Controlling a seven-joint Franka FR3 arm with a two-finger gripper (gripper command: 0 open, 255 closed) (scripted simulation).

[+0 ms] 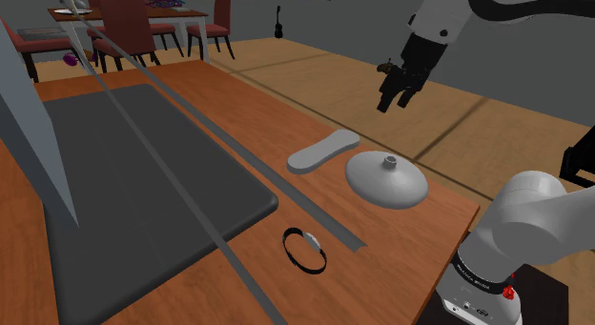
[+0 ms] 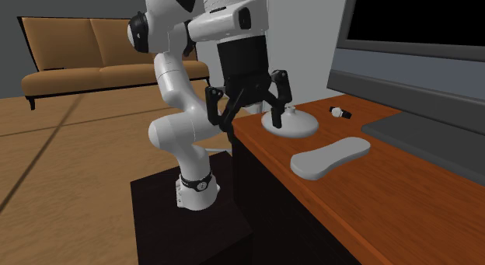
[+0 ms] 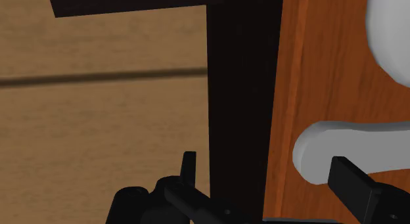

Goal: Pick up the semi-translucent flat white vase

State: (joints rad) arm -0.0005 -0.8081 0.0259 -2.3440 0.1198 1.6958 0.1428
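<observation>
Starting with the shoulder view: the vase (image 1: 386, 178) is seen lying flat on the table (image 1: 400, 237), close to the edge on that view's right. A grey slab (image 1: 322, 150) is laid just beyond it and a black ring (image 1: 303, 250) nearer. The gripper (image 1: 396, 90) is held high, out past that edge over the floor, so the vase is placed below it and toward the view's left.

In the second exterior view the gripper (image 2: 247, 104) is shown spread wide, probably to fit round the little neck of the vase (image 2: 289, 122), which is set just behind it, farther in on the table.

In the wrist view the fingers (image 3: 355, 183) are seen parted with nothing gripped. The slab (image 3: 328, 147) is found by one finger, and the vase (image 3: 391, 32) well beyond it.
</observation>
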